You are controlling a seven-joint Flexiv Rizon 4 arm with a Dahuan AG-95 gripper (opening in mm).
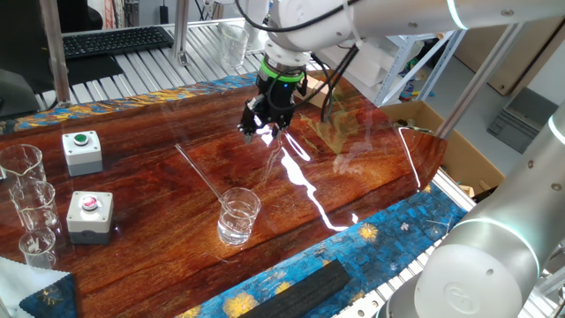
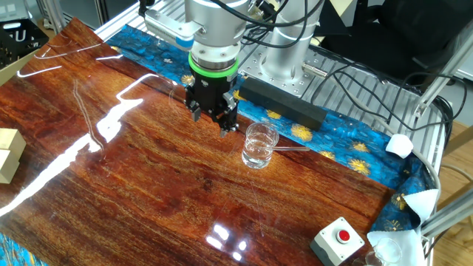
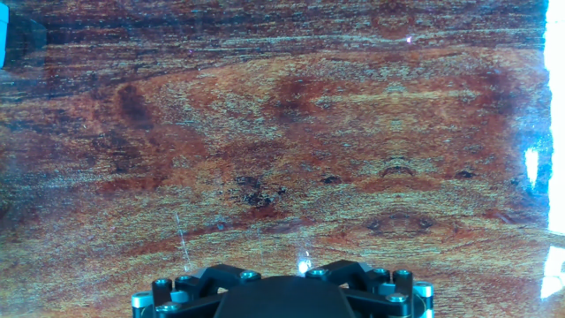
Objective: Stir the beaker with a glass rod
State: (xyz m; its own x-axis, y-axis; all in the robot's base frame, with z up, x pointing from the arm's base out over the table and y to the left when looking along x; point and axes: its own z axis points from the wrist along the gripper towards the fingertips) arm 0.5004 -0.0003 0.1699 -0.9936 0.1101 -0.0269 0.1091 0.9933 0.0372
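Note:
The beaker [image 1: 238,215] is a short clear glass that stands upright on the wooden table [image 1: 353,185], near the front edge. It also shows in the other fixed view [image 2: 259,144]. The glass rod [image 1: 199,172] is a thin clear stick. Its lower end is at the beaker and it slants up and away to the left; in the other fixed view it [image 2: 294,148] sticks out past the rim. My gripper [image 1: 262,129] hangs above the table behind the beaker, apart from both, with its fingers spread and nothing between them. The hand view shows only bare wood and the gripper's base.
Three clear beakers [image 1: 26,208] stand grouped at the left edge. A box with a green button [image 1: 82,150] and one with a red button [image 1: 90,215] sit nearby. A black bar [image 1: 305,287] lies on the blue cloth at the front. A cardboard box [image 1: 424,124] is at the right.

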